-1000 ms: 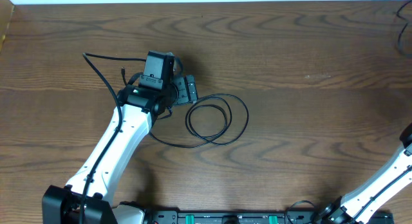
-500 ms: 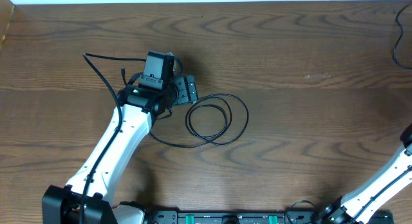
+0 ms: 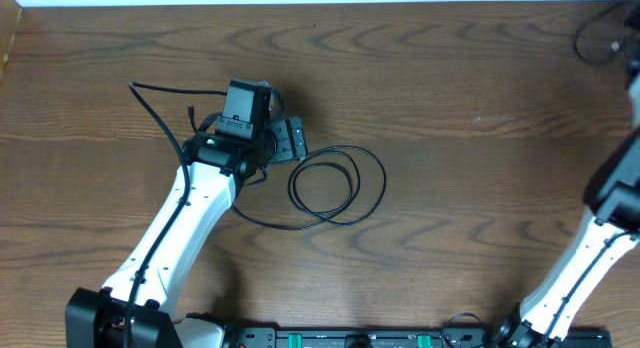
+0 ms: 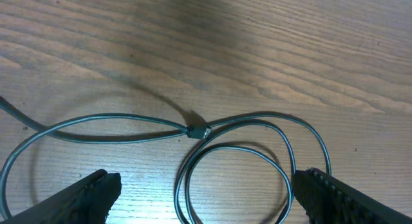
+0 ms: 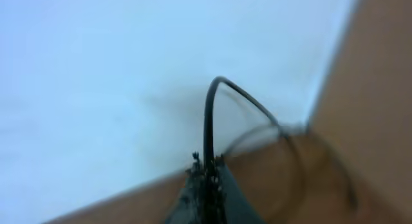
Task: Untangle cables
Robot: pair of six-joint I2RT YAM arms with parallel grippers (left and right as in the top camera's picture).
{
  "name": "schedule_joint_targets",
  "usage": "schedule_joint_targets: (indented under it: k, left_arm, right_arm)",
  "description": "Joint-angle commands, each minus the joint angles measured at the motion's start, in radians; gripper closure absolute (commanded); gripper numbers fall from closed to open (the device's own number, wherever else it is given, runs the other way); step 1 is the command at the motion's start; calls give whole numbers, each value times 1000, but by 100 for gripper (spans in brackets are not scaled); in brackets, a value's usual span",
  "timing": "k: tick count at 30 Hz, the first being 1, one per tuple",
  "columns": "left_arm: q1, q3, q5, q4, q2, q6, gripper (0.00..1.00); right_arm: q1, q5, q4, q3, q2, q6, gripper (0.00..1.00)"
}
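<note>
A thin black cable [image 3: 384,180] lies in loose overlapping loops on the wooden table, right of my left gripper [image 3: 292,140]. In the left wrist view the loops meet at a small crossing [image 4: 193,130], and my left gripper [image 4: 206,198] stands open well above the table, one finger either side of the inner loop without touching it. My right gripper [image 5: 207,172] is shut on a second black cable [image 5: 207,121] that arches up out of the jaws. That view is blurred. Overhead, this cable [image 3: 583,33] shows as a blurred curve at the far right corner.
The right arm [image 3: 610,193] runs up the right edge of the table. A thicker black wire [image 3: 150,103] trails from the left arm across the table's left part. A pale wall borders the table's far edge [image 3: 320,4].
The right arm has swung up along the right edge, and the cable at the far right corner has shifted left and further back. The left arm and the looped cable have not moved.
</note>
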Motion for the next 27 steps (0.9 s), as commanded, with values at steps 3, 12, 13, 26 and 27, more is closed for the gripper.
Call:
schedule_joint_targets:
  k: [3, 12, 13, 26, 27]
  left_arm:
    - [2, 11, -2, 1, 4, 6, 7]
    - [2, 11, -2, 0, 4, 6, 7]
    - [2, 11, -2, 1, 4, 6, 7]
    - [2, 11, -2, 1, 4, 6, 7]
    - [2, 11, -2, 1, 4, 6, 7]
  right_arm:
    - [39, 310, 155, 32, -10, -337, 99]
    - [-101, 356, -16, 32, 23, -227, 84]
    - [-115, 356, -82, 32, 30, -181, 55]
    - [7, 317, -703, 32, -180, 55, 1]
    - [32, 292, -735, 32, -225, 62, 1]
